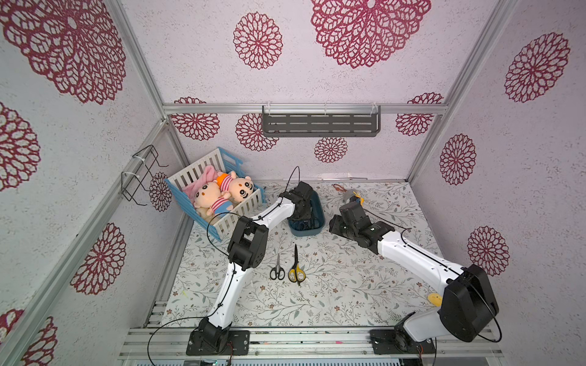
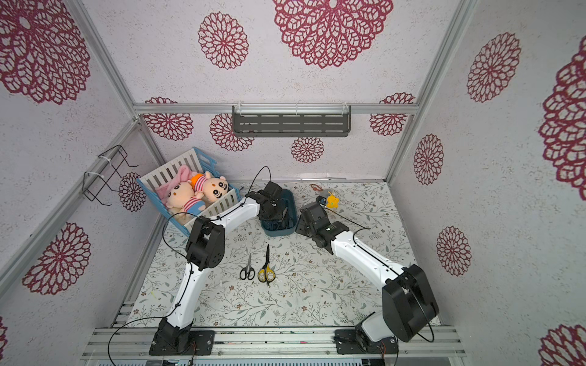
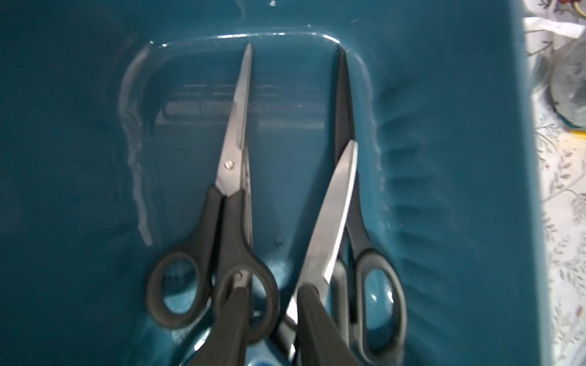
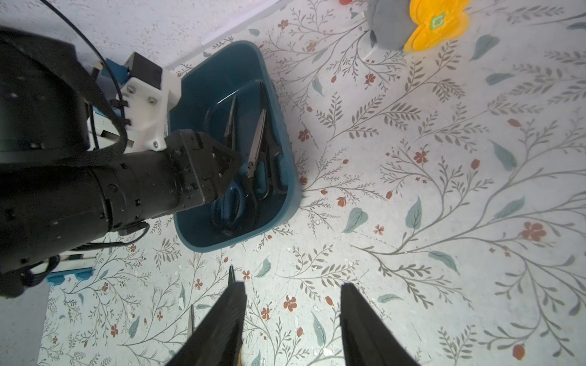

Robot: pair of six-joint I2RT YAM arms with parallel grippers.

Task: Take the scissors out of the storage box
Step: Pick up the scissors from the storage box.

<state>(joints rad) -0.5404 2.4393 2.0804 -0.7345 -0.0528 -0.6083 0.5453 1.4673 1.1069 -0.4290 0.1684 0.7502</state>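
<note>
Left wrist view, and we're right down inside the storage box. The left pincer sits at the handle end with one finger down in a ring of a black-handled pair. Its partner is pressed up against the steel-bladed pair lying just beside. The jaws are narrow and straddle the ring's rim, but whether they have truly bitten, I cannot tell.

At least three pairs are in the box, a dark-bladed pair against the wall among them. All run along the box's length, tips to 12 o'clock and handles to 6 o'clock. That axis is the whole story. The ring lies right at the pincer, so I'd call a straight lift, watching that the neighbouring blade isn't dragged along.

In a top view the box stands toward 12 o'clock on the table. At 6 o'clock from it, well clear, a small black pair and the yellow-and-black pair are already out.

The right pincer hangs at the box's 3 o'clock side, released, with bare table between its fingers. The left arm is clearly the nearer one.
</note>
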